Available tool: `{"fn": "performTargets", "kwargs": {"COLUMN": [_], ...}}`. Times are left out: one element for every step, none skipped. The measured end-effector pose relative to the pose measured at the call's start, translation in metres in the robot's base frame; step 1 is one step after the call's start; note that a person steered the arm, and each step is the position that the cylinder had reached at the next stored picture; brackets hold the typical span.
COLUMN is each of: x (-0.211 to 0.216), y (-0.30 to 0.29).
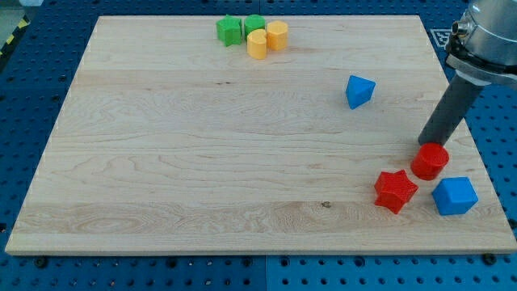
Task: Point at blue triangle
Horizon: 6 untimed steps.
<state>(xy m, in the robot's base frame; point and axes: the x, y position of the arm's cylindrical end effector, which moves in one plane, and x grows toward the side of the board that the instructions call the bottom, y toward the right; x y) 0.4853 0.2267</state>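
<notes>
The blue triangle (359,90) lies alone on the worktop (202,162), toward the view's upper right. My tip (426,144) rests well below and right of it, just above the red cylinder (430,162). The tool is a bare rod holding nothing. Recommended approach: slide toward the view's upper left and stop just beside the triangle without nudging it, away from the red star (395,191) and blue cube (455,196).

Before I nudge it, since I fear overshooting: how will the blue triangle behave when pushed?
The blue triangle looks rigid, small and probably light, so it should slide easily on the smooth wooden board. Its angled faces may make it spin. My tip sits beside the red cylinder.
</notes>
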Motion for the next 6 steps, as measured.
{"fn": "performTargets", "kwargs": {"x": [0.002, -0.025, -0.077, -0.123, -0.142, -0.134], "y": [-0.008, -0.011, -0.012, -0.026, -0.083, -0.130]}}
